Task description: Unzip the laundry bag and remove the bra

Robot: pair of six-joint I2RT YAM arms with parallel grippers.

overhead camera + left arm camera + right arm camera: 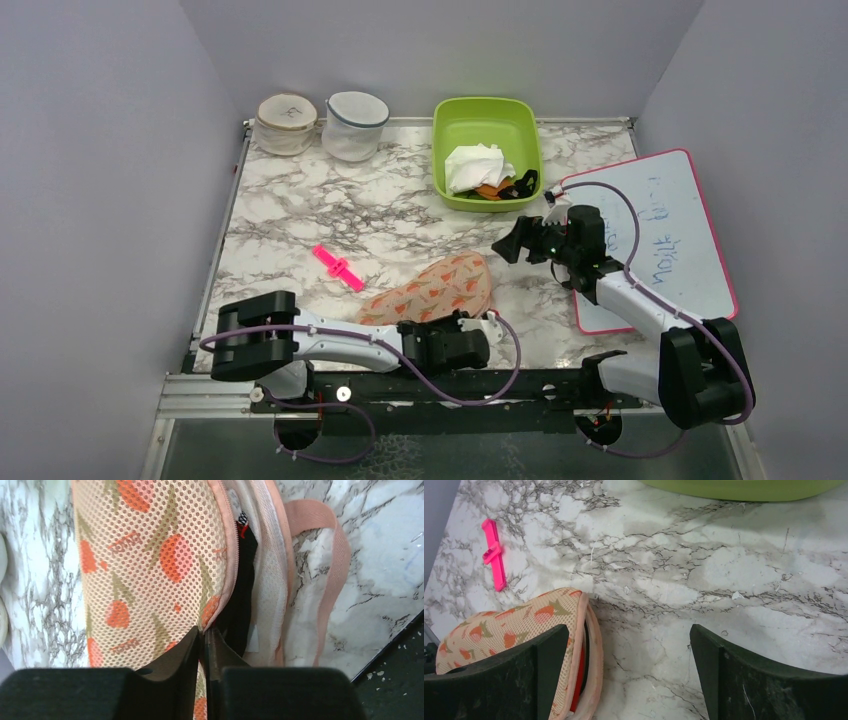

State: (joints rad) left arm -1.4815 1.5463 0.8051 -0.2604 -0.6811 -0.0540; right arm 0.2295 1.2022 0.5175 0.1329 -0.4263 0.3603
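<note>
The left end effector (204, 636) is pressed together on the pink zip edging (227, 555) of the laundry bag (436, 288). The bag lies gaping near the front of the surface (380, 210), with the red bra (579, 674) inside. So thin a pinch could slip on lifting, or drag the whole bag along. The right end effector (629, 632) hangs spread beside it.

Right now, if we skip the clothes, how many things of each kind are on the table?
Round white mesh tubs: 2
Green plastic bin: 1
Peach mesh laundry bag: 1
Pink plastic clip: 1
Pink-edged whiteboard: 1
Total: 6
</note>
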